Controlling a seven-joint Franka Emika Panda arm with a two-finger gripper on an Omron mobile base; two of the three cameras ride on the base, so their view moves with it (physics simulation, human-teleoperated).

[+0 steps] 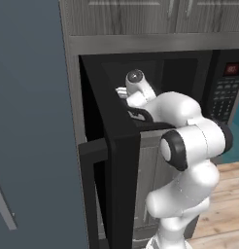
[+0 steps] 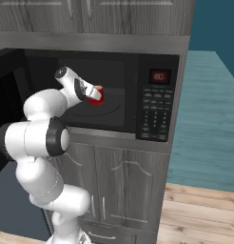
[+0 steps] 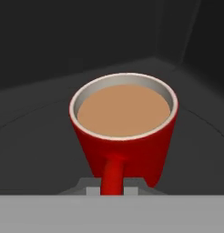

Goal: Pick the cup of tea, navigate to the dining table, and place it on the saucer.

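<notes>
Dark microwave (image 2: 114, 95) interior, door (image 1: 119, 160) swung open at left. Cup of tea (image 3: 124, 129) stands upright on the microwave floor, handle facing the pincer (image 2: 94, 93). Pincer reaches inside, just beside it; spread or pressed together cannot be told.

Not much to read here tbh. The only thing with characters on it is the microwave (image 2: 114, 95): its control panel (image 2: 157, 102) has a small red display (image 2: 159, 76) near the top with glowing digits, but they're too blurry to make out. The keypad buttons (image 2: 155, 116) under it are just tiny light smudges, nothing legible. No brand name readable on it.
</notes>
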